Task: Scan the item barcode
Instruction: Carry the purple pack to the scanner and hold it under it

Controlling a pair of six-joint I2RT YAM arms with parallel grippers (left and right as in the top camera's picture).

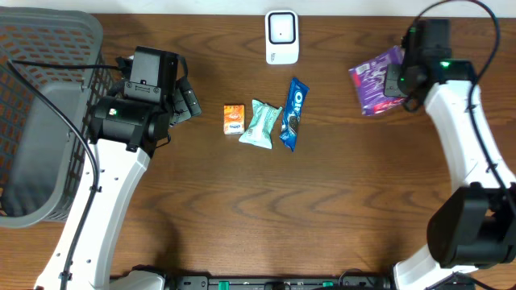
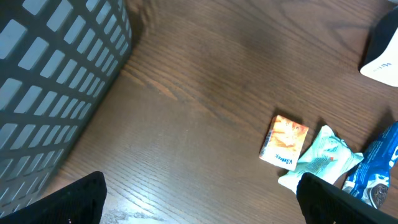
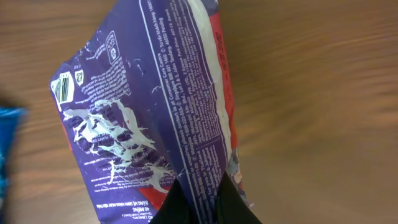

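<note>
Though overhead hides it, wrist-view barcode (image 3: 63, 89), packet (image 3: 155, 112)

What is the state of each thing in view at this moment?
right pincer: shut on the purple packet.
purple packet: gripped at one end, barcode showing.
left pincer: open, holding nothing.
scanner: on the table, untouched.
orange box: lying flat.
green packet: lying flat.
Oreo pack: lying flat, label up.
basket: upright.

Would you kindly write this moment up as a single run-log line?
right tool: shut on purple bag | left tool: open, empty | purple bag: apart from white scanner | Oreo pack, mint pouch, orange box: on table
</note>
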